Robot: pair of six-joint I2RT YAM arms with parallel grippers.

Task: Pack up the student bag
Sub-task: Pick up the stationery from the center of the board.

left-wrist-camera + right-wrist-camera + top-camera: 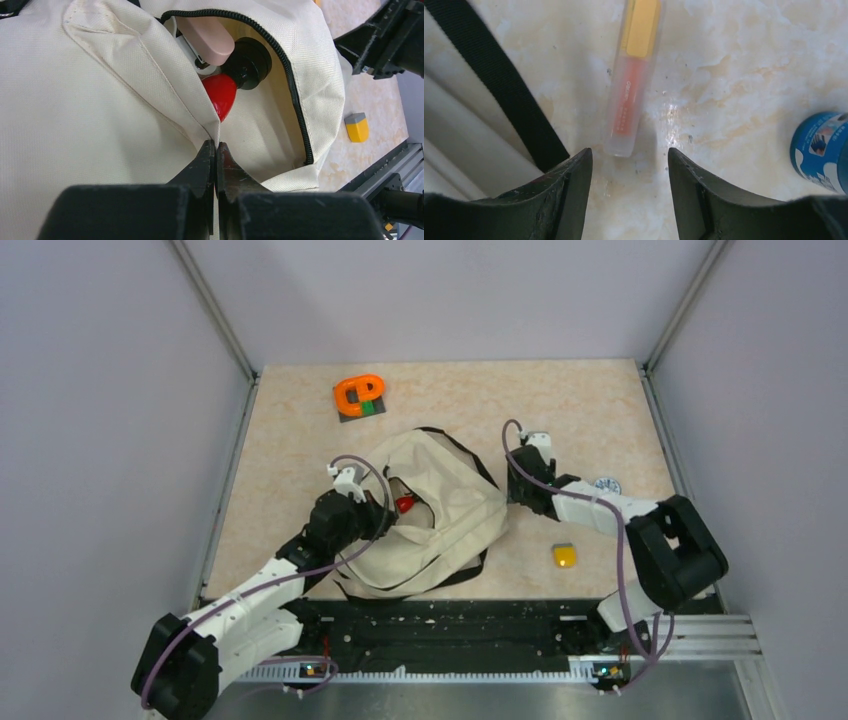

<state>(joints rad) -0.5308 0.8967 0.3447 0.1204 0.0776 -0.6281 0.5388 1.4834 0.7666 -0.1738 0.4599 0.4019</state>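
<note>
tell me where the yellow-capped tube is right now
In the right wrist view the yellow-capped tube lies on the table just ahead of the open right gripper, between the black strap of the student bag, left, and a blue container, right.

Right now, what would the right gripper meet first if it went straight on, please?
Probably the lip-gloss tube, lying just ahead of the right gripper, whose jaws stand open; depth unclear.

Top looks down; wrists close; bag (450, 515) seemingly shared.
</note>
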